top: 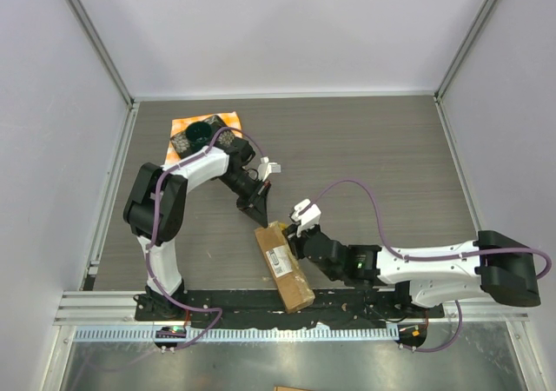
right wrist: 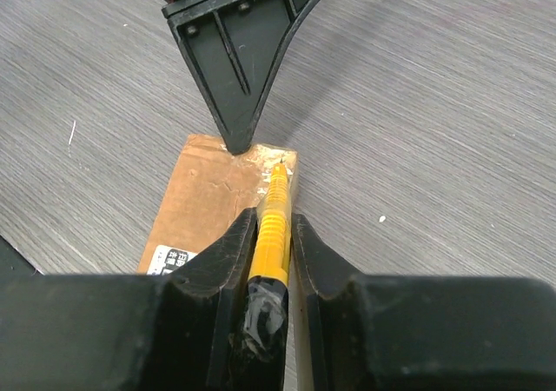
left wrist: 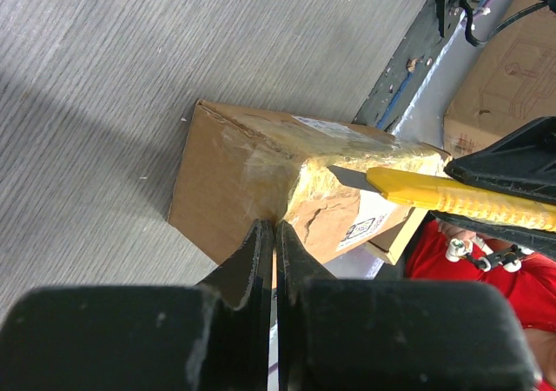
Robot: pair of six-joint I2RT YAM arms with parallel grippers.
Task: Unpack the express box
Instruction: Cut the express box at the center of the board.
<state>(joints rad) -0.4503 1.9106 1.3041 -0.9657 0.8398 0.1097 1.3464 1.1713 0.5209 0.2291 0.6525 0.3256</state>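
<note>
The express box (top: 283, 265), brown cardboard with a white label and shiny tape, lies slanted near the table's front edge. My left gripper (top: 258, 220) is shut with nothing between its fingers, and its tips (left wrist: 274, 228) rest on the box's far end (left wrist: 234, 174). My right gripper (top: 295, 235) is shut on a yellow utility knife (right wrist: 272, 226). The knife's blade (left wrist: 352, 178) lies on the taped top edge of the box (right wrist: 204, 204), right beside the left fingers (right wrist: 236, 104).
A dark dish (top: 201, 132) sits on an orange cloth (top: 228, 118) at the back left, behind the left arm. A metal rail (top: 261, 308) runs along the near table edge. Another cardboard box (left wrist: 512, 69) stands off the table.
</note>
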